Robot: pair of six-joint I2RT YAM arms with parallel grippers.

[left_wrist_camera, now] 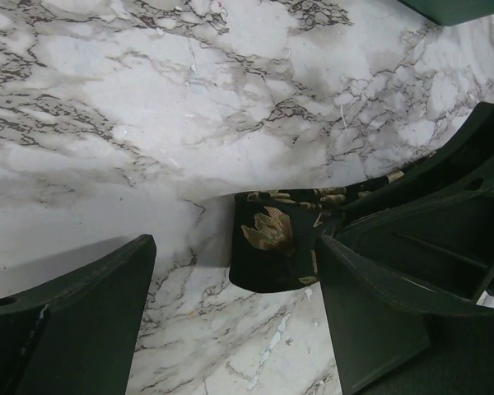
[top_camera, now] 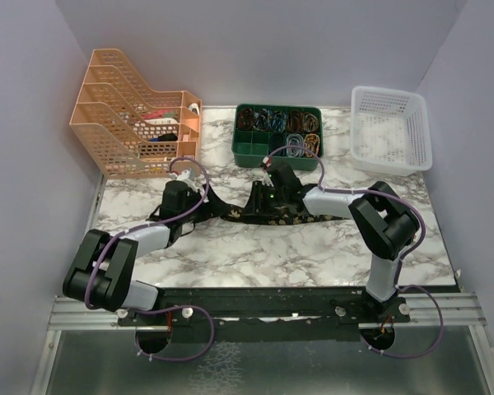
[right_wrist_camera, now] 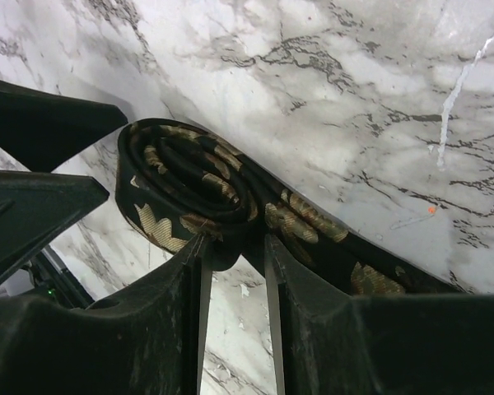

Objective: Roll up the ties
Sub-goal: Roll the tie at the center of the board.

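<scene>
Right pincer [right_wrist_camera: 236,239]: jaws are standing narrow and are gripping nothing beside the rolled end of the necktie [right_wrist_camera: 189,177], with dark fabric showing in the gap at the tips. The coil (black cloth with tan-gold leaf flecks, several turns showing) is sitting just ahead of the fingertips and slightly to their left in the right wrist view. The unrolled length is running off to the right of that pincer, lying flat on the marble tabletop [left_wrist_camera: 230,99]. Left pincer [left_wrist_camera: 235,243]: jaws are standing wide, gripping nothing. The same roll is sitting between its two fingers [left_wrist_camera: 74,321], hard against the right-hand one and well apart from the left-hand one; whether it is actually touching that right finger cannot be told. The two pincers are meeting over the roll from opposite sides, close together near the middle of the table in the overhead view. A green compartment tray [top_camera: 251,155] (small looped items inside, too small to tell apart) is sitting just beyond the right pincer. A white mesh basket [top_camera: 387,164] is standing beyond it and further right. An orange mesh file rack [top_camera: 119,140] is standing beyond and left of the left pincer.
</scene>
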